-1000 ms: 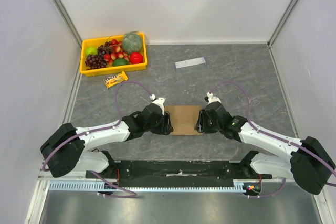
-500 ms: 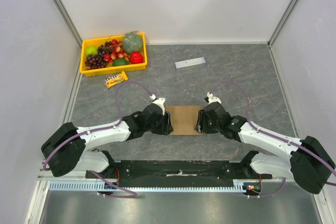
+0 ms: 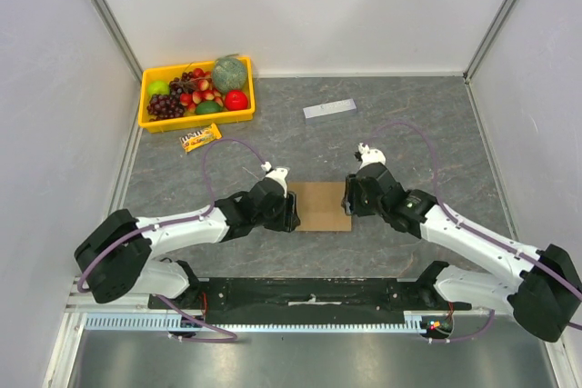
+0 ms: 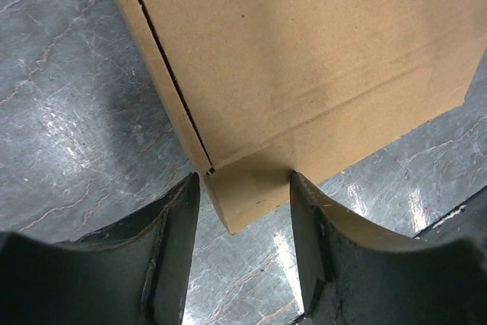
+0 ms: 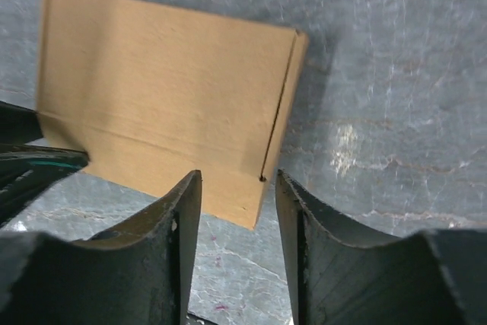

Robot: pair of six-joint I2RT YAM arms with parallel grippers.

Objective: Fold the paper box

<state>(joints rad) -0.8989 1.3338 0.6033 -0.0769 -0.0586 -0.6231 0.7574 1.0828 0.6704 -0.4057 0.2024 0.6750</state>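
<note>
The paper box (image 3: 320,205) is a flat, shallow brown cardboard rectangle lying on the grey table between the two arms. My left gripper (image 3: 292,212) sits at its left edge. In the left wrist view the left gripper (image 4: 242,188) is open and one near corner of the box (image 4: 304,58) pokes between its fingers. My right gripper (image 3: 349,197) is at the box's right edge. In the right wrist view the right gripper (image 5: 236,180) is also open, straddling the other near corner of the box (image 5: 160,89). Neither gripper is clamped on the cardboard.
A yellow fruit tray (image 3: 144,106) stands at the back left with a snack bar (image 3: 201,137) just in front of it. A small grey-white strip (image 3: 329,108) lies at the back centre. White walls close in the table on three sides.
The right gripper has shifted a little toward the far side along the box's right edge, and the box has nudged slightly right. The left arm has hardly moved.
</note>
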